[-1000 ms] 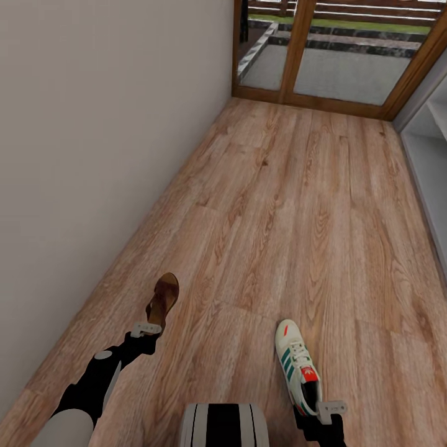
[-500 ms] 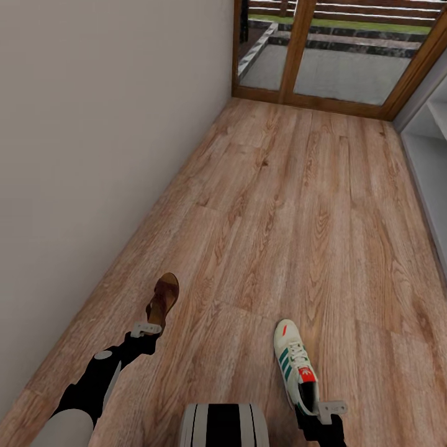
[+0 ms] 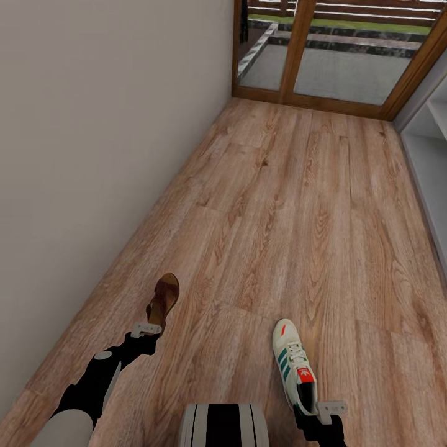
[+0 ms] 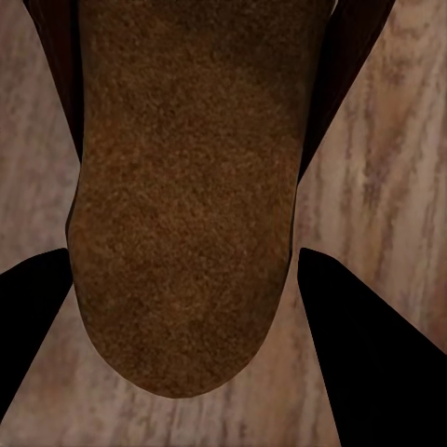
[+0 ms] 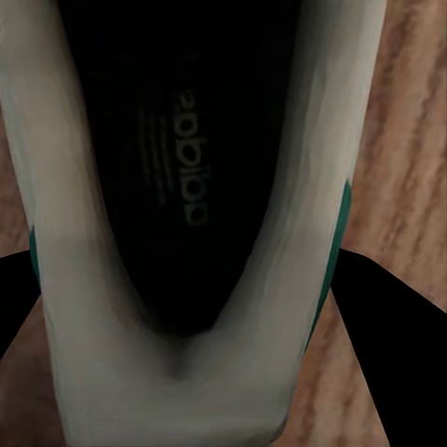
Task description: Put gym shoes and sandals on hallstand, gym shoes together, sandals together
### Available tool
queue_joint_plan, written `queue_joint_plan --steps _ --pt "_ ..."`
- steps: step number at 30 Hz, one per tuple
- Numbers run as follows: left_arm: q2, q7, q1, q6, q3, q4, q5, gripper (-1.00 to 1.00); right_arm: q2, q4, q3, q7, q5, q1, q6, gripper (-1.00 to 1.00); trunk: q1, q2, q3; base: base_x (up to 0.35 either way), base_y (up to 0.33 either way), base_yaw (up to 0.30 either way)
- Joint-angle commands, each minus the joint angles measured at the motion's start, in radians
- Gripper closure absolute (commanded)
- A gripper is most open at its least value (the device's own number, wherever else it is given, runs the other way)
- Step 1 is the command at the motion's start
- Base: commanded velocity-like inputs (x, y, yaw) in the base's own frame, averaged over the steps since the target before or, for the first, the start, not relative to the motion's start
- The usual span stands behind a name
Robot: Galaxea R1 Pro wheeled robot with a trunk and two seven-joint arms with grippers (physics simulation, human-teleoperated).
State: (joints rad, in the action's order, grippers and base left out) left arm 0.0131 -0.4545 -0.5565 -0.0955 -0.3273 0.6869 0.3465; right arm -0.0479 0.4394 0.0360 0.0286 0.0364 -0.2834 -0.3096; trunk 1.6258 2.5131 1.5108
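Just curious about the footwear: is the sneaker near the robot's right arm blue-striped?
No, the sneaker has green side stripes and a red-orange toe patch in the head view.

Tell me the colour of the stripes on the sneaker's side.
Green, on the white sneaker; clearest in the head view.

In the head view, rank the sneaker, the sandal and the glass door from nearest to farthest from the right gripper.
1. Gym shoe: its heel is at the right gripper, low on the right.
2. Sandal: across the corridor floor on the left, at the left gripper.
3. Glass door: at the corridor's far end.
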Motion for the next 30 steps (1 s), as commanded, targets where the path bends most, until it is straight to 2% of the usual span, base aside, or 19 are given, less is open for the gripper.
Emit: queue_joint_plan --steps 1,6,25,30 --pt "-0.001 -0.008 0.0 -0.006 -0.005 0.002 0.005 1.0 0.0 -0.001 0.004 0.004 0.002 0.0 -0.003 1.0 0.0 0.0 0.001 0.0 0.0 0.0" --pt "0.0 -0.007 0.0 -0.004 -0.002 0.002 0.005 1.0 0.0 -0.001 0.004 0.004 0.002 0.0 -0.003 1.0 0.0 0.0 0.001 0.0 0.0 0.0" --pt "0.01 -0.005 0.0 -0.004 -0.003 0.0 0.006 1.0 -0.001 -0.002 0.001 0.004 0.002 0.0 -0.041 1.0 -0.009 -0.004 -0.073 0.0 0.0 0.0" --pt "0.013 -0.006 0.001 -0.003 -0.005 -0.001 0.007 1.0 -0.001 -0.001 0.001 0.004 0.002 0.0 -0.044 1.0 -0.009 -0.004 -0.073 0.0 0.0 0.0"
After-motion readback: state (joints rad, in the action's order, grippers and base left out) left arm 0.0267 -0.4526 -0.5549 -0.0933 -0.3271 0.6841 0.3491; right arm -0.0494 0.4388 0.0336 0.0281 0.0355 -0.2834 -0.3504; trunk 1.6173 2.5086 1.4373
